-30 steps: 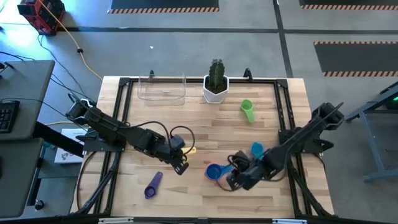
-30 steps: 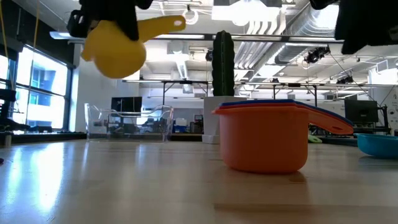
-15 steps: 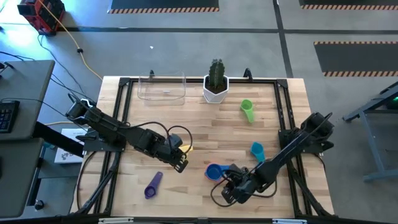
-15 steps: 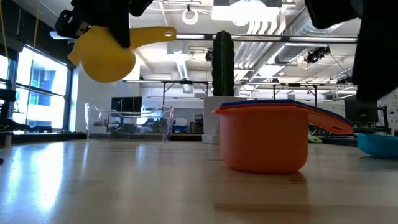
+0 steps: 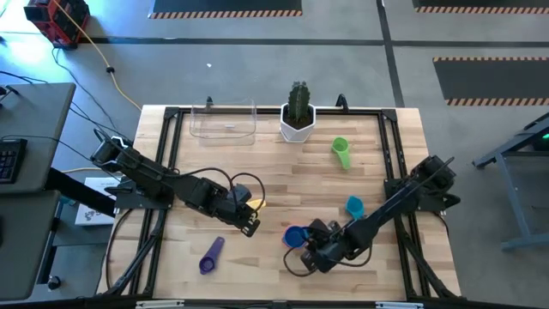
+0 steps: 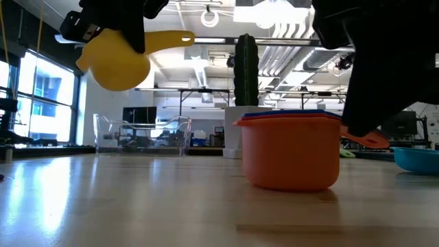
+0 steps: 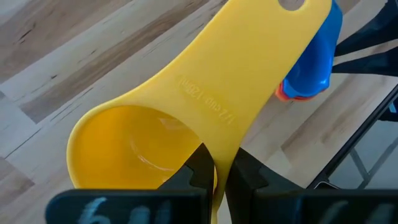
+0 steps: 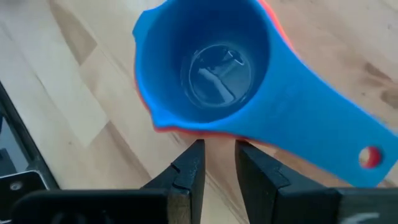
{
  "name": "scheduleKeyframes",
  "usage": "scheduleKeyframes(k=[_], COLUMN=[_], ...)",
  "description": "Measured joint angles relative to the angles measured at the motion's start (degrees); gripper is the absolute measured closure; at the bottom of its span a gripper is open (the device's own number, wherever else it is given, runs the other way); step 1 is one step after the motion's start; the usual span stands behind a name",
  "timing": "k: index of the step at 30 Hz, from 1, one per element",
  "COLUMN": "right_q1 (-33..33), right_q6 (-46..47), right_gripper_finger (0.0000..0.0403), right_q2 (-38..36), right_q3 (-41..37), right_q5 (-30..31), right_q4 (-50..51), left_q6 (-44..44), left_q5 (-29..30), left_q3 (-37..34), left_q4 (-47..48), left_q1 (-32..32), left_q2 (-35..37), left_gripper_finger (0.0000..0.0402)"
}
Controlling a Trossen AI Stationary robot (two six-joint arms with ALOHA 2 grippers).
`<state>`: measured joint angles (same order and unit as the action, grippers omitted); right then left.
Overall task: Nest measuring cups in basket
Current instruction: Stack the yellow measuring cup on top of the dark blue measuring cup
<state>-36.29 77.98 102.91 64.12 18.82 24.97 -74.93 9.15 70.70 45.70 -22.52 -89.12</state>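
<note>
Left gripper (image 7: pixel 214 177) pinching yellow cup (image 7: pixel 168 124) aloft for nesting
Right gripper (image 8: pixel 217 165), fingers slightly apart and empty, hovering beside blue-on-orange stack (image 8: pixel 211 68) mid-table; basket (image 5: pixel 223 122) sitting at far edge

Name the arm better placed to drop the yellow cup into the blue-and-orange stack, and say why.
Left. The left gripper is shut on the yellow cup, holding it above the table, with the nested stack a short way off. The right gripper holds nothing and hovers beside that stack.
</note>
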Motion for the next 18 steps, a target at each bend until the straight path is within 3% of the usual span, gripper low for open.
scheduleKeyframes(k=[8, 18], right_q1=[0.70, 3.45], right_q6=[-0.90, -0.92], right_gripper_finger=[0.0323, 0.0323], right_q2=[0.00, 0.00], right_q3=[0.00, 0.00], right_q5=[-0.87, -1.30], right_q4=[-0.07, -2.89], left_q6=[0.53, 8.42], left_q5=[0.02, 0.02], left_q3=[0.00, 0.00], left_q4=[0.95, 0.95], left_q1=[1.49, 6.32], left_q2=[0.00, 0.00], left_gripper_finger=[0.0387, 0.0387])
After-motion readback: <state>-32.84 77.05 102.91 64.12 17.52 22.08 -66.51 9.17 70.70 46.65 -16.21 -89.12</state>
